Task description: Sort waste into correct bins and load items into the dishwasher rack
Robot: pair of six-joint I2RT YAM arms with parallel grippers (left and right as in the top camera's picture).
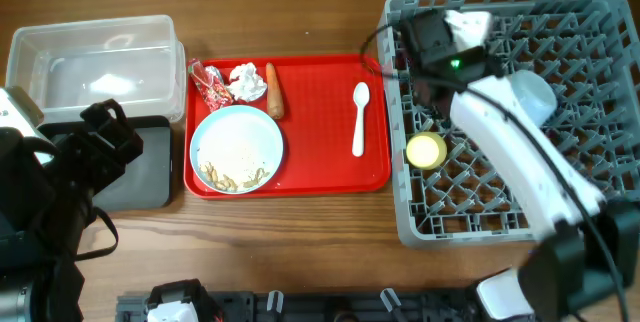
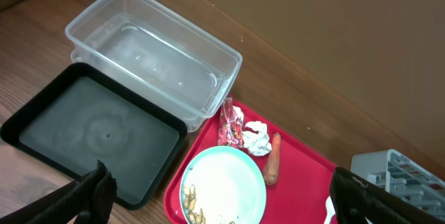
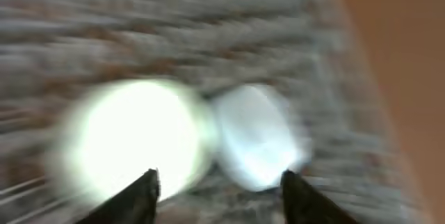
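Wooden table (image 1: 300,2) lies under both arms. I see the carrot (image 1: 273,90), tissue (image 1: 247,81) and wrapper (image 1: 211,84) at the upper left of the red tray (image 1: 320,112), above the plate (image 1: 237,140) holding scraps (image 1: 230,174). At right, the yellow cup (image 1: 425,150) sits in the rack (image 1: 590,22). My left gripper (image 2: 221,177) is spread wide and empty. My right gripper (image 3: 219,175), blurred over the rack, has its fingers parted too.
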